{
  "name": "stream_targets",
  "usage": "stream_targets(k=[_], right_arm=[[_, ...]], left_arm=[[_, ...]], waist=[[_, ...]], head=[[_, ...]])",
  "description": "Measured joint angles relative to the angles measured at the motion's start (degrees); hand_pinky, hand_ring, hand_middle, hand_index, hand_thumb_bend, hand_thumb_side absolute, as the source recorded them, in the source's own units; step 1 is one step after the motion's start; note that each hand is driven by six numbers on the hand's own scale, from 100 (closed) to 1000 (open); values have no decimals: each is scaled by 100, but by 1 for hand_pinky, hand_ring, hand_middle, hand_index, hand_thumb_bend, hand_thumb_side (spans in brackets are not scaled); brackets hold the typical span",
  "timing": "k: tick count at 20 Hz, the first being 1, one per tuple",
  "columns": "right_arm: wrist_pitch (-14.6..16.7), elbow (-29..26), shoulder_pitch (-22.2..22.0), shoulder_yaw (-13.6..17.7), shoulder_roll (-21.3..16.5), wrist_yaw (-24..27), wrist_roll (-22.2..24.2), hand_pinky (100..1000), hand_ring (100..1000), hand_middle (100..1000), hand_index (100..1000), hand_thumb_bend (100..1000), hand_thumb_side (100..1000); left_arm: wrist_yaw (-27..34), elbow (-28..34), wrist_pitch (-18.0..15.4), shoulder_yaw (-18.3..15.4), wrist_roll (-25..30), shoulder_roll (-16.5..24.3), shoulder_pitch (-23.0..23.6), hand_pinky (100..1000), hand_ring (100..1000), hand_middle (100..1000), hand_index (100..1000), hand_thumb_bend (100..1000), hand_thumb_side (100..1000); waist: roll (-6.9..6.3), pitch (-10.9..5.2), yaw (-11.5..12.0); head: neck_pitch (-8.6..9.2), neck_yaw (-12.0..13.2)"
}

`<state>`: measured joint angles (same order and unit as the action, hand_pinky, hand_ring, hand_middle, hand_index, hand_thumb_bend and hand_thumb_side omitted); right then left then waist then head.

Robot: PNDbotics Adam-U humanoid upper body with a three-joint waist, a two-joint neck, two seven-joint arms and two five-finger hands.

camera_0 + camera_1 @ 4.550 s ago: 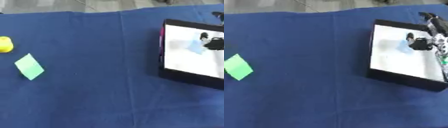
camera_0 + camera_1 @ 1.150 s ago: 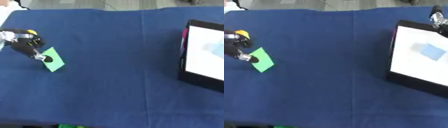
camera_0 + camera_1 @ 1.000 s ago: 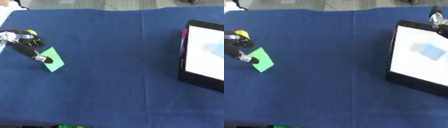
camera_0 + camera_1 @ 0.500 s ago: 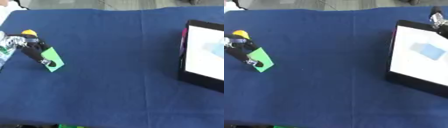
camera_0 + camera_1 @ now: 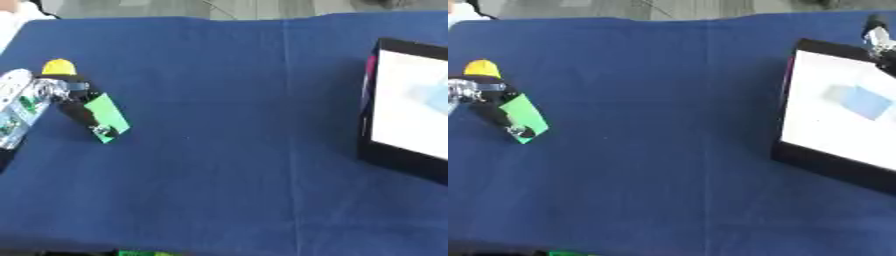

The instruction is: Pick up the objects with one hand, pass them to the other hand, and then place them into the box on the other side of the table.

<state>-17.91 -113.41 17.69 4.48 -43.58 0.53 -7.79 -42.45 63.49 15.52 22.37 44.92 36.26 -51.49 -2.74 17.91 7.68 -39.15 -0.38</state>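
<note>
A flat green block (image 5: pixel 111 115) lies tilted on the blue cloth at the far left. Just behind it sits a small yellow object (image 5: pixel 59 66). My left hand (image 5: pixel 68 101) reaches in from the left edge. Its dark fingers (image 5: pixel 90 123) stretch along the green block's left edge and touch it, with nothing lifted. At the right stands a black box (image 5: pixel 798 150) with a white inside, and a light blue piece (image 5: pixel 859 102) lies in it. Only a small part of my right hand (image 5: pixel 875 36) shows, above the box's far corner.
The blue cloth (image 5: pixel 227 150) covers the whole table between the objects and the box. Something pink (image 5: pixel 370 75) shows at the box's left wall. A green scrap (image 5: pixel 140 253) shows at the front edge.
My left hand has come further in, its fingers sliding down along the green block's left side. Earlier, my right hand left the box, where the blue piece stays.
</note>
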Motion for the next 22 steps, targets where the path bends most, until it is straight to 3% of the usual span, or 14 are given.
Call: stream_targets(k=[6,16,22], right_arm=[[-2,0,-1,0,0,10,-1,951,1000,940,973,100,534],[-2,0,-5,0,0,25,0,953,1000,941,973,100,537],[20,0,0,0,0,36,-3,953,1000,941,973,100,526]], left_arm=[[-146,-13,-113,27,65,0,-13,909,900,782,750,502,324],[-221,-2,-28,26,-4,-42,-18,864,816,712,617,247,235],[74,803,168,-98,-162,103,70,854,784,695,614,178,209]], waist=[[1,0,0],[7,-10,2],[16,-16,32]], head=[[-1,26],[-3,32],[-5,28]])
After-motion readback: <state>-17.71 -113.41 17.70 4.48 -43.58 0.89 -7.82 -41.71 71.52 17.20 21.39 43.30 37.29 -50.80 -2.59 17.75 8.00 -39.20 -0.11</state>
